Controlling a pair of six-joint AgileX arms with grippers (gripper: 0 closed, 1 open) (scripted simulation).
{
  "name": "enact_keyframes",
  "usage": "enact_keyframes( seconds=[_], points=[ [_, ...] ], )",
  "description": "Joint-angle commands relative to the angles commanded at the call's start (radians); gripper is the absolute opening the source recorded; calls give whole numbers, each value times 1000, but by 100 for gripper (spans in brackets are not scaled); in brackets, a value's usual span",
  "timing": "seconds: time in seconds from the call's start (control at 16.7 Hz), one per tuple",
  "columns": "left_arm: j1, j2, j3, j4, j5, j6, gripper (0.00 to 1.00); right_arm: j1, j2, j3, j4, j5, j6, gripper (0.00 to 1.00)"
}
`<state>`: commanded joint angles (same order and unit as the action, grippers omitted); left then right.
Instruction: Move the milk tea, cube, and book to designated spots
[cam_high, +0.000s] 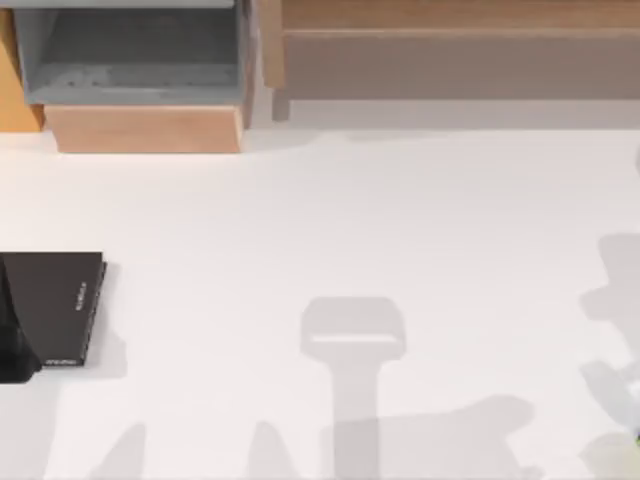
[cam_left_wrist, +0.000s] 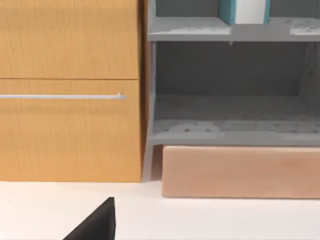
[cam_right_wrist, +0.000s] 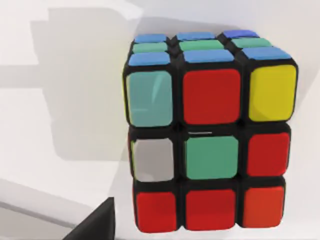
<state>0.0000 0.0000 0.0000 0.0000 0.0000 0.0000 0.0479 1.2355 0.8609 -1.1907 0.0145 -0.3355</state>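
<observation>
Right wrist view: cube (cam_right_wrist: 210, 135) close before my right arm's camera, resting on table (cam_right_wrist: 60, 150); jaw state cannot tell. Teal book (cam_left_wrist: 244, 11) on shelf (cam_left_wrist: 230, 30), facing my left arm.

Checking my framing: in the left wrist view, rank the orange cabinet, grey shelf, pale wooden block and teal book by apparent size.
1. orange cabinet and grey shelf: look alike
2. pale wooden block
3. teal book, cut by the frame
</observation>
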Motion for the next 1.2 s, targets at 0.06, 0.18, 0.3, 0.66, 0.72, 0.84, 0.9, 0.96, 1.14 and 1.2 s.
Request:
enact_keyframes(
  seconds=[0.06,0.18,0.3,0.66,0.72,0.84,0.9,0.96,1.14,1.2],
  points=[
    [0,0,0,0,0,0,100,20,-4,-8,-6,-6,0,100],
    [0,0,0,0,0,0,100,40,-9,-17,1,-14,-2,100],
    [0,0,0,0,0,0,100,40,-9,-17,1,-14,-2,100],
    [0,0,0,0,0,0,100,39,4,-49,43,-14,-2,100],
    [0,0,0,0,0,0,100,40,12,-73,77,-14,-2,100],
    [0,0,0,0,0,0,100,41,33,-131,166,-14,1,100],
    [0,0,0,0,0,0,100,42,44,-160,207,-14,1,100],
    [0,0,0,0,0,0,100,43,53,-185,240,-14,2,100],
    [0,0,0,0,0,0,100,43,65,-214,273,-14,3,100],
    [0,0,0,0,0,0,100,43,65,-214,273,-14,3,100]
  ],
)
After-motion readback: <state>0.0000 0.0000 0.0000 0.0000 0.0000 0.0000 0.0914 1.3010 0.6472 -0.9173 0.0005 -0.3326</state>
